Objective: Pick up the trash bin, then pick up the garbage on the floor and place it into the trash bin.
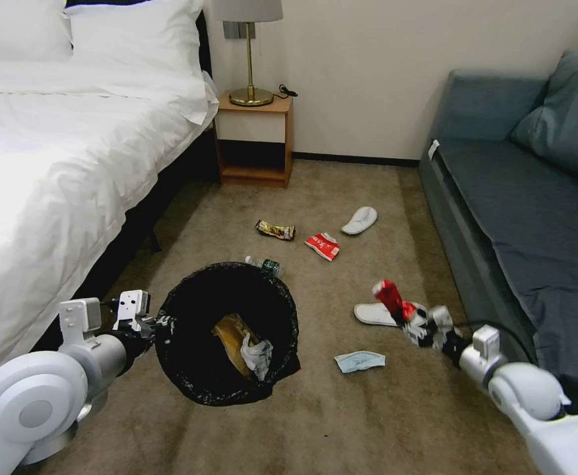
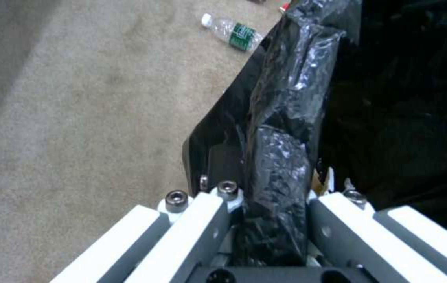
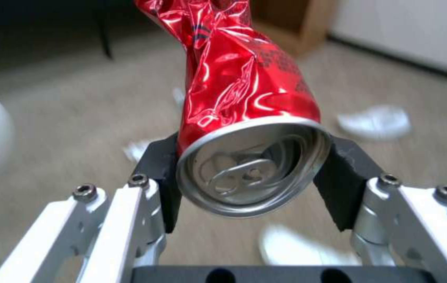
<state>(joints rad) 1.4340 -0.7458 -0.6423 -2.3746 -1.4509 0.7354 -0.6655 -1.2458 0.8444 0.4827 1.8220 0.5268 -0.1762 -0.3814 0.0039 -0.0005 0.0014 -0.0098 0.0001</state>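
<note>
The trash bin (image 1: 196, 369), lined with a glossy black bag, hangs tilted just above the carpet, and my left gripper (image 1: 159, 324) is shut on its rim (image 2: 281, 165). A tan paper bag (image 1: 231, 336) and a white tissue (image 1: 258, 355) lie inside it. My right gripper (image 1: 413, 322) is shut on a crushed red can (image 1: 390, 295) (image 3: 239, 90), held above the floor to the right of the bin. On the floor (image 1: 342, 415) lie a blue mask (image 1: 359, 361), two white slippers (image 1: 376, 314) (image 1: 359, 220), a red wrapper (image 1: 322, 245), a gold wrapper (image 1: 275, 229) and a small bottle (image 1: 265, 265) (image 2: 232, 30).
A white bed (image 1: 51, 171) runs along the left and a grey-blue sofa (image 1: 533, 218) along the right. A wooden nightstand (image 1: 254, 138) with a brass lamp (image 1: 250, 59) stands against the far wall. Open carpet lies in front of the bin.
</note>
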